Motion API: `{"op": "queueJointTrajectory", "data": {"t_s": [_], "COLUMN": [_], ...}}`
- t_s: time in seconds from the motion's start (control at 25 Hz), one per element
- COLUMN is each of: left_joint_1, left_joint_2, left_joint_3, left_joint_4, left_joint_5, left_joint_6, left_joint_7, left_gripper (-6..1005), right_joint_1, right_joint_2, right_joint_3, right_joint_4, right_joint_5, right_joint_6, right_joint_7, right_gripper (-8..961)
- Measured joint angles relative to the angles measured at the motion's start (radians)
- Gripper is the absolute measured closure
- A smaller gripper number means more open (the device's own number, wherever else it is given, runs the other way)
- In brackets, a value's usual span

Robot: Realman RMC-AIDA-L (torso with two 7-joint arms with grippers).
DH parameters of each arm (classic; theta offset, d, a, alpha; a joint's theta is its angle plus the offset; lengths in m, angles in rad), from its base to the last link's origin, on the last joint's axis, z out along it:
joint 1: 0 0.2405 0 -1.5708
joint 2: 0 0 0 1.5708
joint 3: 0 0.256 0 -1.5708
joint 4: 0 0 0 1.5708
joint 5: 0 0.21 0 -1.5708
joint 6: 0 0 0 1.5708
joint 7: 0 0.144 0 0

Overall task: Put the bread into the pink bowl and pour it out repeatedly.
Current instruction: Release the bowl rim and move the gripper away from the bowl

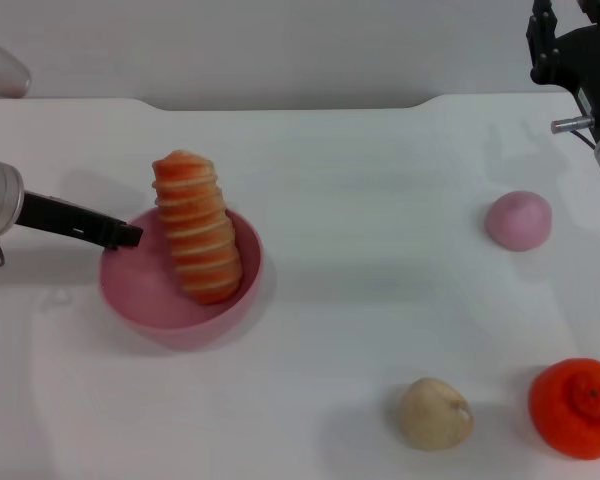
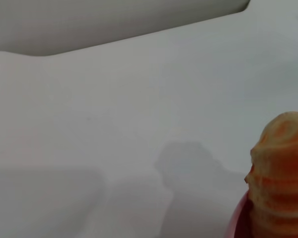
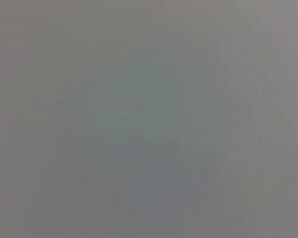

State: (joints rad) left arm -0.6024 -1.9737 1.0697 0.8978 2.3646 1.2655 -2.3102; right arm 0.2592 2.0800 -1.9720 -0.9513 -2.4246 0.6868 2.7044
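Head view: ridged bread (image 1: 197,232) upright in glossy pink bowl (image 1: 140,290).

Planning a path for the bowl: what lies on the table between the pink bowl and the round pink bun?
Nothing: in the head view the table between the pink bowl and the pink bun is bare.

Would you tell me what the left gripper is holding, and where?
The left gripper grips the glossy pink plastic bowl by its rim; ridged orange-brown bread stands inside.
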Motion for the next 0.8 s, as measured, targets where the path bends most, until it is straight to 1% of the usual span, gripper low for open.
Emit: {"op": "queueJointTrajectory", "data": {"t_s": [0.56,0.8], "left_joint_1": [0.001,0.002], "left_joint_2": [-0.007,-0.008], "left_joint_3": [0.005,-0.015], "left_joint_4": [-0.001,0.017], "left_joint_5": [0.001,0.0], "left_joint_6": [-0.01,-0.017], "left_joint_7": [-0.016,-0.035], "left_gripper": [822,623], "right_joint_1": [0.0,0.003], "right_joint_2": [-0.001,-0.002], "right_joint_3": [0.004,0.008], "right_joint_4": [0.002,0.009], "right_joint_5": [-0.002,-0.002], "right_joint_6": [0.001,0.001], "right_joint_7": [0.0,0.0], "right_gripper": [545,545]}}
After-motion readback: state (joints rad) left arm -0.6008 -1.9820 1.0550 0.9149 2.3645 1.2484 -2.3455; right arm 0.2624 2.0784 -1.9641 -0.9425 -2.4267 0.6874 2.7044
